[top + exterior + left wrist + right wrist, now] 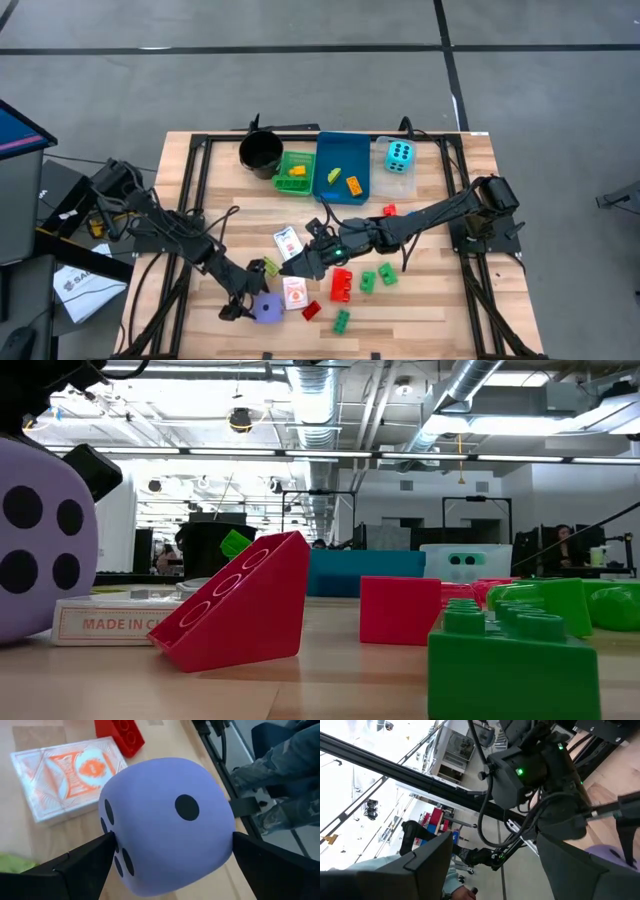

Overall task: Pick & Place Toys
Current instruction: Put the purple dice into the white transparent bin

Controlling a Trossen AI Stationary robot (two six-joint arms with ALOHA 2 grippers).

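A purple foam die (167, 825) rests on the wooden table near its front edge (266, 309). My left gripper (247, 305) slants down over it, open, one finger on each side. A white card pack (70, 775) and a red brick (311, 310) lie beside the die. My right gripper (306, 264) hovers level over mid-table, open, with nothing between its fingers (495, 855). Red bricks (342, 285) and green bricks (342, 320) are scattered to the right, and a second card pack (287, 243) lies further back. My left gripper has its fingertips (107, 845) at two opposite sides of the purple die (225, 840), coming slanting down from the table's left. I cannot tell whether they touch it. The die sits on the table.
At the back stand a black cup (261, 152), a green tray (295, 172) and a blue tray (342, 168) with small bricks, and a clear tray holding a cyan die (399, 155). A person's legs show beyond the table's front edge (280, 780).
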